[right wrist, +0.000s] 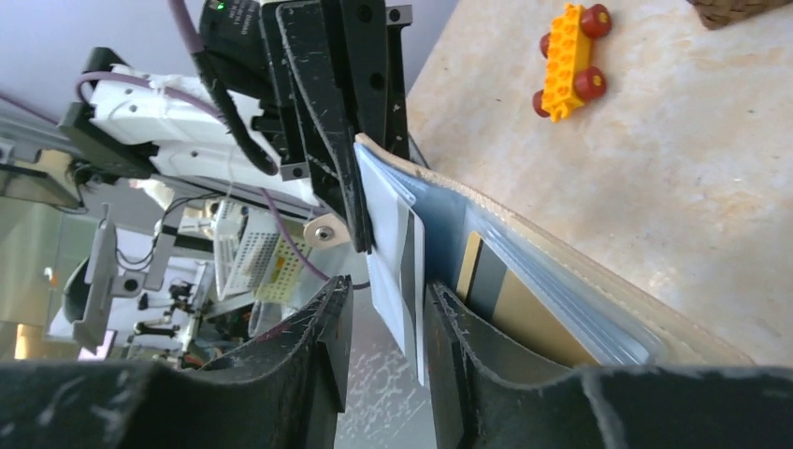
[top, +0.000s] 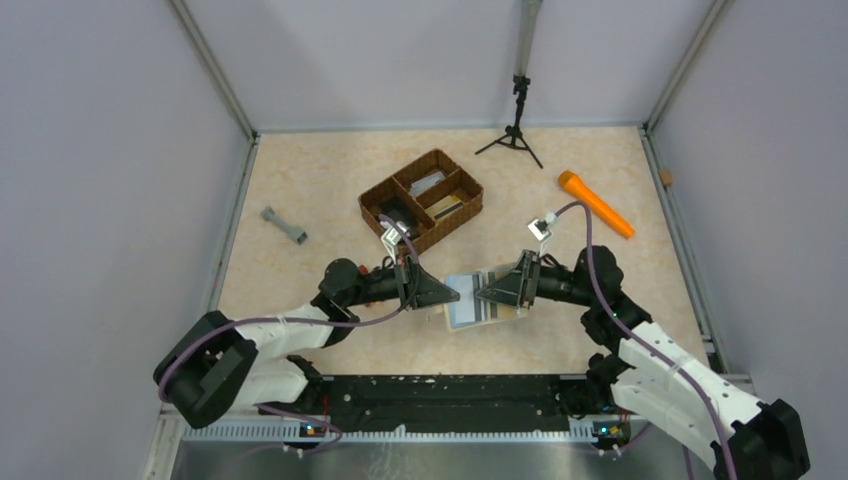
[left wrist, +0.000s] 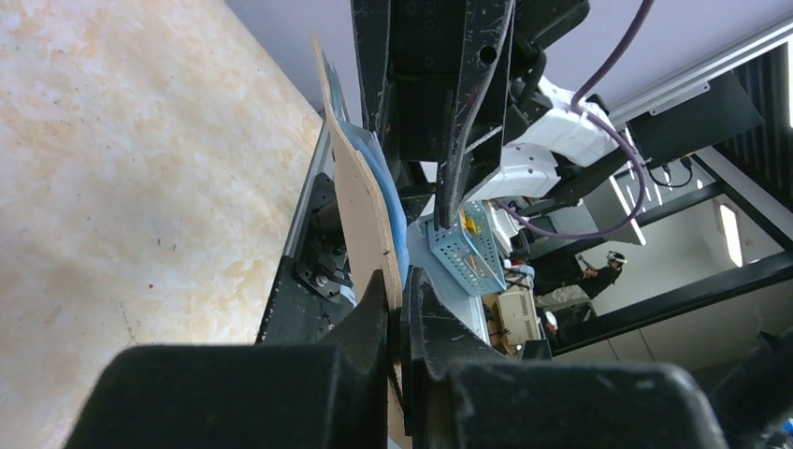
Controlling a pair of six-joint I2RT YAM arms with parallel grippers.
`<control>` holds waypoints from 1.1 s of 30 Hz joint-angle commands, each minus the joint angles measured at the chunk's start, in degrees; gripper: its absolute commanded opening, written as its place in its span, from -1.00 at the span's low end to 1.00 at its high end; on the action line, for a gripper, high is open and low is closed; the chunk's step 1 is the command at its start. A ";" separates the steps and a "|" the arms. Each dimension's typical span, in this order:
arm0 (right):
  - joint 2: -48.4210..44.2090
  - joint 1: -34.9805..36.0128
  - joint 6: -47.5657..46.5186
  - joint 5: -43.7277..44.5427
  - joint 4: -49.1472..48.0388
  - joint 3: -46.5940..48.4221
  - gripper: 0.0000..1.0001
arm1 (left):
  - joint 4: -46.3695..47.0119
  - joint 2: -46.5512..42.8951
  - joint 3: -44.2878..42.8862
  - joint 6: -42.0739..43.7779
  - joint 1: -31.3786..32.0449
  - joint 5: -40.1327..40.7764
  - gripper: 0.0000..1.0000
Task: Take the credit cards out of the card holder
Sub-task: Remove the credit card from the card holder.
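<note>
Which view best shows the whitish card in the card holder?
Right wrist: the whitish card is close-up, its dark stripe visible. Top external shows the card holder small, cards indistinct; left wrist shows the holder edge-on, no card.

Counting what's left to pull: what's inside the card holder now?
A whitish card sticks out of the card holder, between the right gripper's fingers. A tan card sits in a clear pocket. Any behind them are hidden.
</note>
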State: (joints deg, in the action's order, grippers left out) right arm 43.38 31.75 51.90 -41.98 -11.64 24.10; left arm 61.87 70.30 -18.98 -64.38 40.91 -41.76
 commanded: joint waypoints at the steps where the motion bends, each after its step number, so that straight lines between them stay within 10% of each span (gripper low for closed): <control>1: -2.88 0.46 6.64 -2.27 -11.62 -2.17 -0.28 | 6.91 -2.78 1.10 0.14 -0.04 0.54 -1.00; 16: -2.10 0.42 6.10 -2.90 -9.37 -0.92 -1.00 | 7.04 -6.54 1.85 -1.21 -0.02 -0.37 -1.00; 33: 0.53 2.44 6.42 -6.07 -12.62 0.50 -0.66 | 7.24 -4.28 0.44 -1.58 0.10 -2.38 -1.00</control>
State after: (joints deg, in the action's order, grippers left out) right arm 44.03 33.34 58.63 -46.37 -20.78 21.80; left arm 64.31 65.80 -17.19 -66.06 40.88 -43.90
